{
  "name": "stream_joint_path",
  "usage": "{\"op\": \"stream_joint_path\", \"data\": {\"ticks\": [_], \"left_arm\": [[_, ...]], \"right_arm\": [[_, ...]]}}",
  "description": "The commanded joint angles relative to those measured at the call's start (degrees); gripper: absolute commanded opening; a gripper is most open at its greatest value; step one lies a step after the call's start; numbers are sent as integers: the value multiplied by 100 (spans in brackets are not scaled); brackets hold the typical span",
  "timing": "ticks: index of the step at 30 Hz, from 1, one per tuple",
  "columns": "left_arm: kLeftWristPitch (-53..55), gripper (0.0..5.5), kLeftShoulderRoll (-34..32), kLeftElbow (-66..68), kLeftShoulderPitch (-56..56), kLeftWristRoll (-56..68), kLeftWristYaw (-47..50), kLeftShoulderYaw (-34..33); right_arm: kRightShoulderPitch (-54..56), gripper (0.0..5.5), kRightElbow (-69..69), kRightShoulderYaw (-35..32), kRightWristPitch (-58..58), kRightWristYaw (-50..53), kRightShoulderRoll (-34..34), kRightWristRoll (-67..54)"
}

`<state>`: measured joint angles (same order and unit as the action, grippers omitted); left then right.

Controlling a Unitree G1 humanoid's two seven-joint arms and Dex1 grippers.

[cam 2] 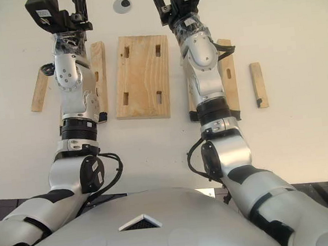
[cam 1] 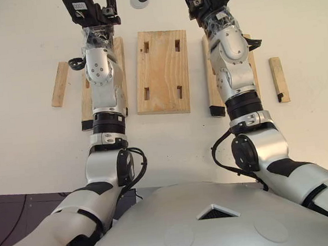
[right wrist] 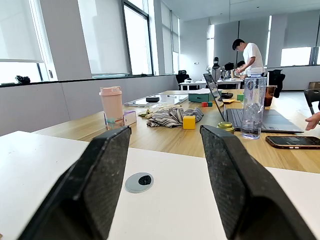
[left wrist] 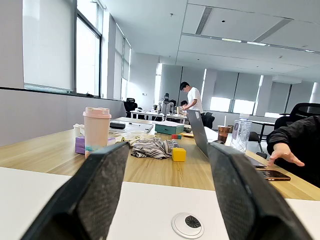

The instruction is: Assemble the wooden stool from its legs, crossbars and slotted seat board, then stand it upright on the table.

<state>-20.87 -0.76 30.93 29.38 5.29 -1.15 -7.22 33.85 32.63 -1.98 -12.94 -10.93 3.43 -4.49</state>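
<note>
One round grey grommet (cam 1: pixel 139 0) is set into the white bench (cam 1: pixel 27 148) near its far edge, between the two arms. Beyond the bench a wooden desk (left wrist: pixel 45 155) is seen, on which a pink-lidded cup (left wrist: pixel 96 131), a striped cloth (left wrist: pixel 152 148), a yellow cube (left wrist: pixel 178 154) and a laptop (left wrist: pixel 200 132) are placed.

The seat board (cam 1: pixel 161 72) is laid flat mid-bench, its four slots facing up. The left leg (cam 1: pixel 119 60) and right leg (cam 1: pixel 253 62) are largely covered by the forearms above them. The left crossbar (cam 1: pixel 60 84) and right crossbar (cam 1: pixel 279 79) are laid further outward.

The left pincer (left wrist: pixel 167 150) and right pincer (right wrist: pixel 165 131) are held above the bench past the seat board's far corners, clear of all wood. Both are about half open, with nothing between them. A white label (cam 1: pixel 80 6) is fixed to the left pincer's housing, but its print cannot be read.
</note>
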Motion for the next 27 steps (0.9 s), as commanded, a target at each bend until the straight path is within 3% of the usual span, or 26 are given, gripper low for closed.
{"op": "stream_joint_path", "data": {"ticks": [1, 18, 27], "left_arm": [[46, 284, -8, 27, -45, -48, 53, 11], [-63, 284, -154, 610, 358, -38, -150, -3], [-282, 284, 19, 437, 76, -112, 280, -24]], "right_arm": [[-65, 256, -12, 30, 39, 12, -100, 49], [103, 256, 405, 118, -492, 418, 59, 306], [-110, 256, 181, -69, -448, 36, -771, 249]]}}
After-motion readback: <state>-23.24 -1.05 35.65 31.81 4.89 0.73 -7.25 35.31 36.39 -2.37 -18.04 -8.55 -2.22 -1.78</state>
